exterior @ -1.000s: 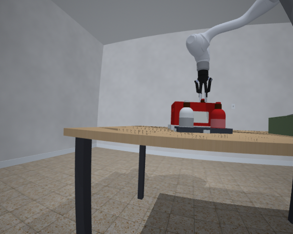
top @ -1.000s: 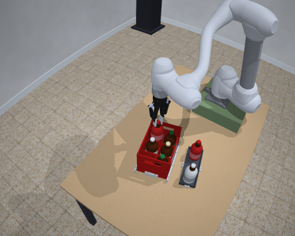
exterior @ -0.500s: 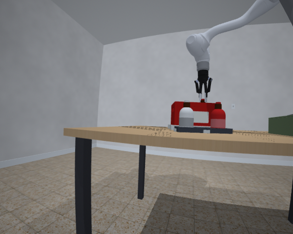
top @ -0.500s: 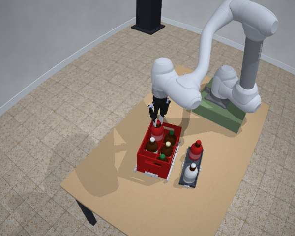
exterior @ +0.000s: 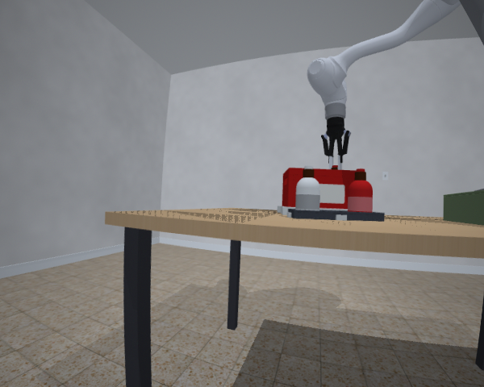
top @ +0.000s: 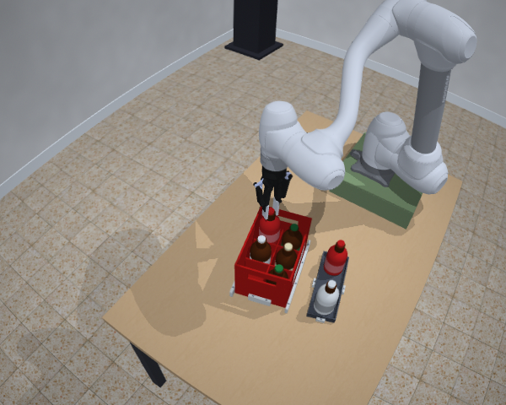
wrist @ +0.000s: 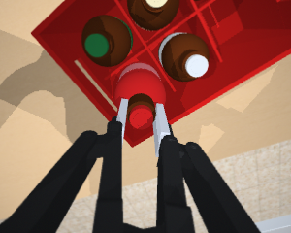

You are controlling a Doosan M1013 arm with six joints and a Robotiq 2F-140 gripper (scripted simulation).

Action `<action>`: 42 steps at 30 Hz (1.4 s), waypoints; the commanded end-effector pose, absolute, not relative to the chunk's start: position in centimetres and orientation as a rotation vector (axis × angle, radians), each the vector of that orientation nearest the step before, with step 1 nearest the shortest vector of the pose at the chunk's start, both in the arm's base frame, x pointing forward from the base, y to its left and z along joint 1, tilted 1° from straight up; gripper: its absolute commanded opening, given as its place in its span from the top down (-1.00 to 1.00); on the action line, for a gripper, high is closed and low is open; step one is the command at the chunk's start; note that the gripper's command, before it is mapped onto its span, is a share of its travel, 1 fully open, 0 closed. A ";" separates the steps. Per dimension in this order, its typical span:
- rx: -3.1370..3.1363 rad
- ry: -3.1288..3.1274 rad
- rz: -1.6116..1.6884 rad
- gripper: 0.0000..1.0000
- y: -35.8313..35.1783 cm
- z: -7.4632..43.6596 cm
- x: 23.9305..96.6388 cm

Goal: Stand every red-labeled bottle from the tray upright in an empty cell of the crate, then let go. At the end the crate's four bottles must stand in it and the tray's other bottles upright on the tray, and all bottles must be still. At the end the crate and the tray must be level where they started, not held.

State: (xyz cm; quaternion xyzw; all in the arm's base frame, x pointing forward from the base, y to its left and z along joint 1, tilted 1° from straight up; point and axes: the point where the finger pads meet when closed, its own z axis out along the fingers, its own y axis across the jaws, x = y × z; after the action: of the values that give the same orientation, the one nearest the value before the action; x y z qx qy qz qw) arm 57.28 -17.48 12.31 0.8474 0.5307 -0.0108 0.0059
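My gripper (top: pixel 271 211) (exterior: pixel 335 162) (wrist: pixel 141 111) is clamped on the neck of a red bottle (top: pixel 269 227) (exterior: pixel 335 167) (wrist: pixel 141 87), upright in a corner cell of the crate (top: pixel 261 283) (exterior: pixel 289 187) (wrist: pixel 50 36). Brown neighbours there: a green-capped one (top: pixel 292 238) (wrist: pixel 107 40) and a white-capped one (top: pixel 261 251) (wrist: pixel 185 56). Over on the tray (top: pixel 331 278) (exterior: pixel 330 214), another red one (top: pixel 336 259) (exterior: pixel 360 197) stands (one more to go!) beside the white bottle (top: pixel 326 298) (exterior: pixel 307 193).
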 end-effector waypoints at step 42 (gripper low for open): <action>2.652 1.661 -0.033 1.00 -17.5 9.2 57.2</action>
State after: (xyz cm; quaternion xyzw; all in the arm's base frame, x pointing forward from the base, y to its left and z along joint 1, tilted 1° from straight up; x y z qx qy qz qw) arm 57.25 -17.54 9.20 0.8474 0.5307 -0.0108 0.0060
